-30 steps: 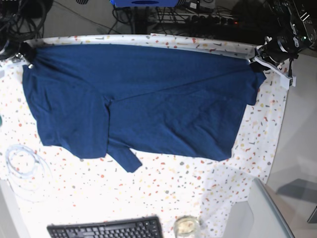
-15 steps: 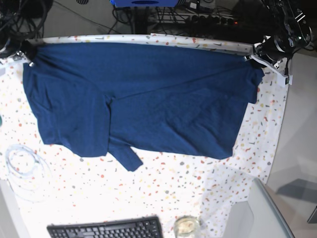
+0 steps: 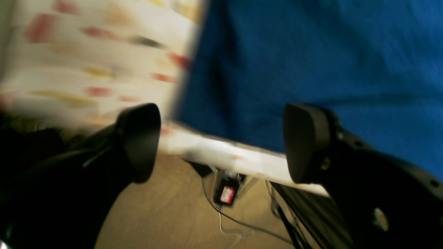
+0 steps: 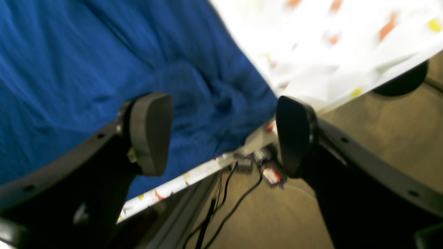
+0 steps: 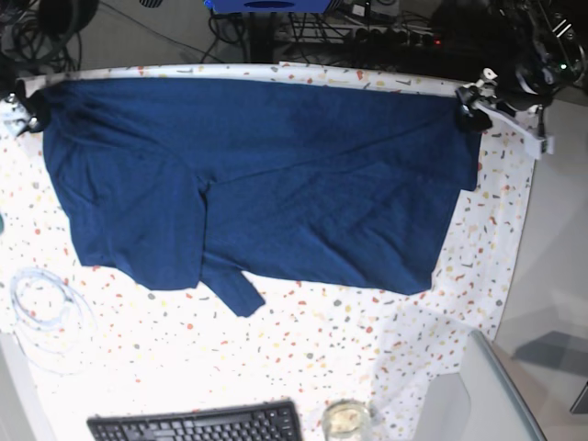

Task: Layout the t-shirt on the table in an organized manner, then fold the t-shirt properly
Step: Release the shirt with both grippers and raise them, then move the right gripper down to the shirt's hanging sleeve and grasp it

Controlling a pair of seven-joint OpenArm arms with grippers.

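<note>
Lying flat, plain dark navy soft-fabric t-shirt (image 5: pixel 266 175) spans the white speckled-cloth table (image 5: pixel 303 340), long axis side to side along the far edge. Left pincer (image 3: pixel 221 141) and right pincer (image 4: pixel 221 133) gape wide, empty, over the far corners.

A table (image 5: pixel 303 349) covered by a white cloth speckled with red, yellow and grey flecks fills most of the base view. A dark navy t-shirt (image 5: pixel 276 175) lies spread flat across its far half, reaching the far edge, with 1 narrow flap pointing toward the near side. A coil of clear tubing (image 5: pixel 44 303) rests near the left edge. A black keyboard (image 5: pixel 197 424) and a small glass jar (image 5: pixel 345 420) sit at the near edge.
</note>
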